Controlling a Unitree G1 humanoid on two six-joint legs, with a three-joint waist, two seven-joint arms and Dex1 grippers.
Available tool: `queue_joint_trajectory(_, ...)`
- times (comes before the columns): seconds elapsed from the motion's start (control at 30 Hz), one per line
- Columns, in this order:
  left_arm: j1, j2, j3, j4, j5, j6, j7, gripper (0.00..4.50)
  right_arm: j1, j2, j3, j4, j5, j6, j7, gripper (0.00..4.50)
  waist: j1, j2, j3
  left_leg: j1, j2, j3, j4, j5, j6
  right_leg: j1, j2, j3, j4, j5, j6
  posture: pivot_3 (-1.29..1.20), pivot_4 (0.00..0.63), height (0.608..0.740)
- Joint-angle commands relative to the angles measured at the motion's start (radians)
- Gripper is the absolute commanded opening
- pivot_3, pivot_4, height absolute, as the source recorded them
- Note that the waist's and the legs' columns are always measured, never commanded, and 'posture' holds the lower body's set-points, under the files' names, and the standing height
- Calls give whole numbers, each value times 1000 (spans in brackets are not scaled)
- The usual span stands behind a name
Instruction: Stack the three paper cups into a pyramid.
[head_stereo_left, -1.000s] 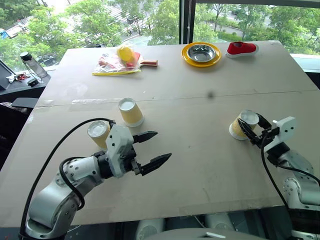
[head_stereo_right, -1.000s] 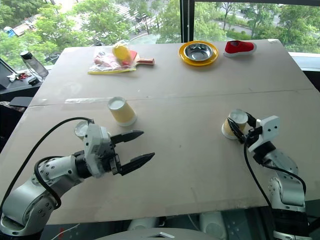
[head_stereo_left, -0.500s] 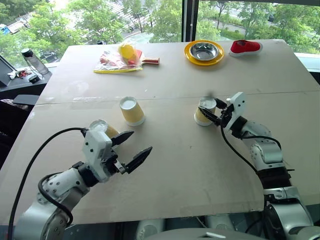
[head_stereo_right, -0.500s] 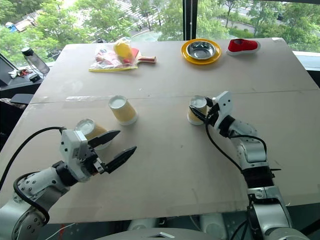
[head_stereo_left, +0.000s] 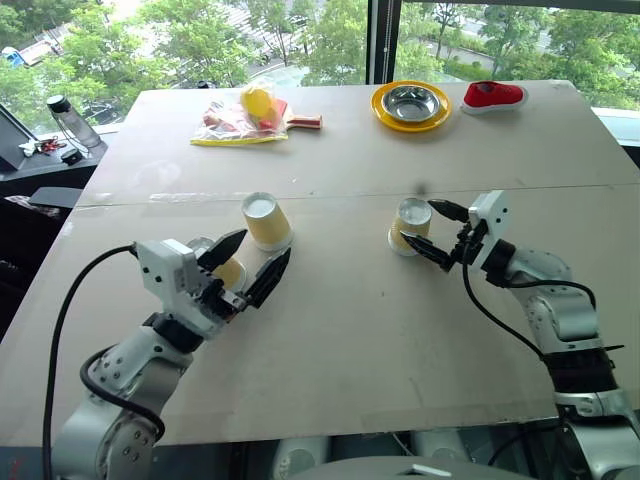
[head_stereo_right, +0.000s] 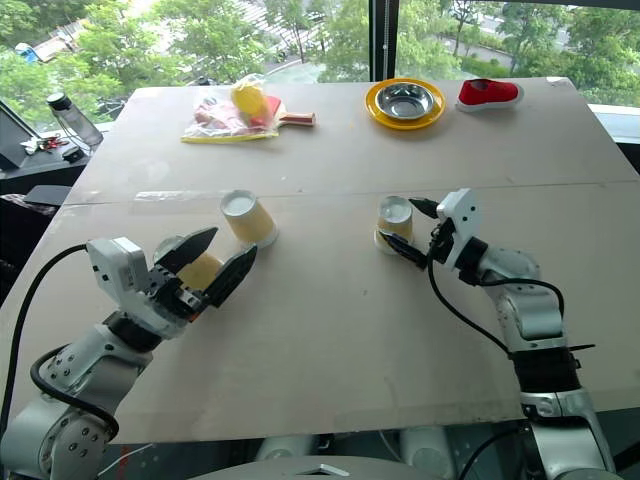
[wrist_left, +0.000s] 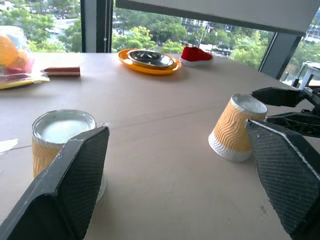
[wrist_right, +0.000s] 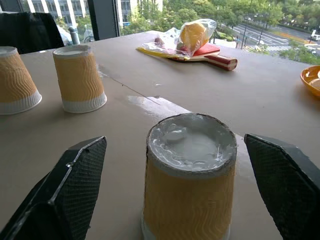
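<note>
On a pale wooden desk (head_stereo_left: 350, 330), three small ribbed yellow-tan paper cups stand upside down, none stacked. The right gripper (head_stereo_left: 437, 232) has its black fingers (wrist_right: 70, 195) spread wide on either side of one cup (head_stereo_left: 409, 226) at the desk's middle, not touching it. The left gripper (head_stereo_left: 250, 262) likewise has its fingers (head_stereo_left: 270, 278) spread wide, with a second cup (head_stereo_left: 227, 270) off to one side of them without visible contact. The third cup (head_stereo_left: 266, 221) stands just beyond, near the second one and well apart from the first.
</note>
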Motion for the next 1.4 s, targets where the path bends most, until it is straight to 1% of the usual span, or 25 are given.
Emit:
queue_joint_trajectory(0.03,-80,-33,-27,-6,113,18,162,4500,52,-60,-84,-153,103,72,22,4440,-2,-1,-1,0,0,0,0,0,0,0,1,0,0,0,0,0,150,740)
queue_joint_trajectory(0.13,-172,-67,-91,27,265,51,312,4500,108,-87,-126,-218,168,116,23,4440,1,-1,-1,0,0,-1,1,0,0,0,2,0,1,0,0,0,150,740)
queue_joint_trajectory(0.23,-238,-92,-169,48,407,63,407,4500,151,-94,-142,-250,190,136,11,4440,-2,-2,-1,0,-1,-1,1,0,0,0,3,0,1,0,0,0,150,740)
queue_joint_trajectory(0.3,-279,-123,-195,81,463,83,459,4500,174,-85,-145,-273,200,143,-8,4440,-2,-2,-1,0,-1,0,1,0,0,0,3,1,1,0,0,0,150,740)
queue_joint_trajectory(0.4,-333,-151,-233,152,526,87,486,4500,207,-72,-146,-310,226,146,-14,4440,1,-2,-1,0,-1,-1,1,0,0,0,3,1,1,0,0,0,150,740)
queue_joint_trajectory(0.5,-408,-169,-239,254,584,97,516,4500,250,-77,-160,-344,266,123,39,4440,3,-3,-1,0,-2,-1,1,0,0,0,3,0,1,0,0,0,150,740)
queue_joint_trajectory(0.6,-461,-188,-238,332,619,107,533,4500,291,-83,-189,-362,294,90,82,4440,3,-3,-1,0,-2,-1,2,0,0,0,3,0,1,0,0,0,150,740)
queue_joint_trajectory(0.73,-470,-197,-254,384,644,95,510,4500,316,-80,-203,-383,338,74,114,4440,-2,-3,-1,0,-2,-1,2,0,0,0,3,0,1,0,0,0,150,740)
queue_joint_trajectory(1.07,-469,-232,-247,424,671,110,502,4500,301,-81,-186,-409,369,86,93,4440,1,-3,-1,0,-2,-2,2,0,0,0,3,-1,1,0,0,0,150,740)
queue_joint_trajectory(1.33,-479,-287,-263,412,703,129,517,4500,288,-93,-198,-384,377,84,104,4440,3,-3,-1,0,-2,-2,2,0,0,0,3,-1,1,0,1,0,150,740)
queue_joint_trajectory(1.4,-481,-305,-255,410,700,125,520,3936,292,-97,-202,-380,382,81,112,4500,3,-3,-1,0,-2,-2,2,0,0,0,3,-1,1,0,1,0,150,740)
